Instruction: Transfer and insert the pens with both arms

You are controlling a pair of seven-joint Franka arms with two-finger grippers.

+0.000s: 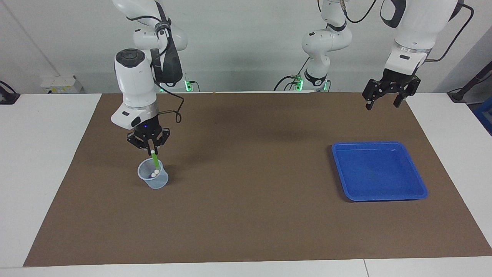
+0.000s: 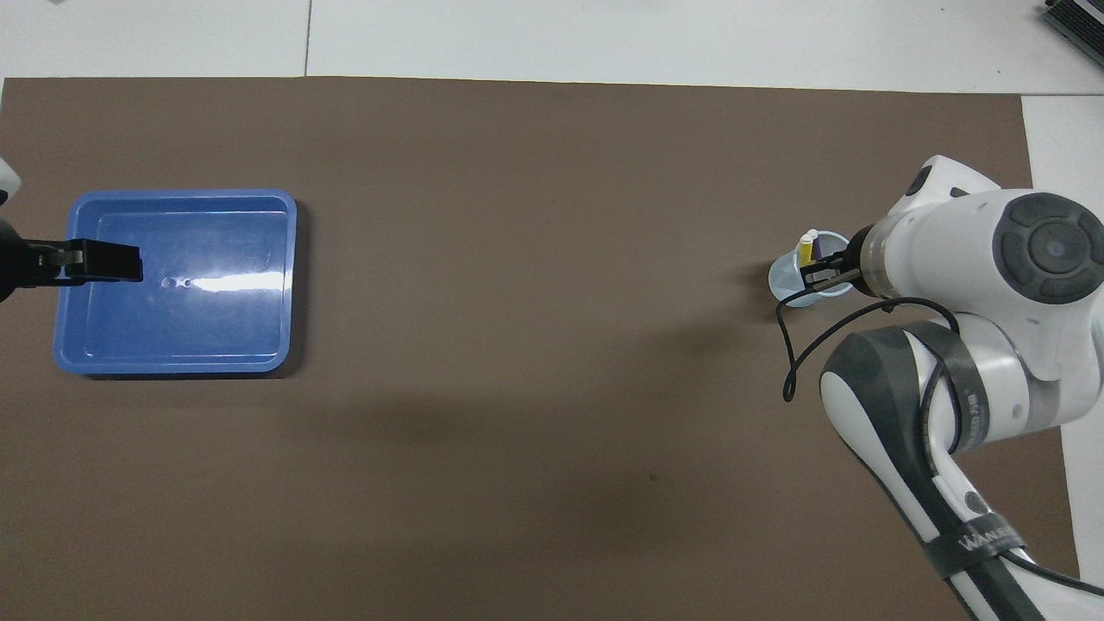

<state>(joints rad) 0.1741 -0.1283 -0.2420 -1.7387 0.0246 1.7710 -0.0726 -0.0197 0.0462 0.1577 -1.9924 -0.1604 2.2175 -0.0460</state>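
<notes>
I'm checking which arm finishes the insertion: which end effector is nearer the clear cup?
Right. The right end effector is just above the clear cup, holding the green pen; the left end effector is raised near the blue tray.

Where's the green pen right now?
In the facing view, the green pen is held by the right claw, tilted, its lower end inside the clear cup at the right arm's end of the table.
</notes>
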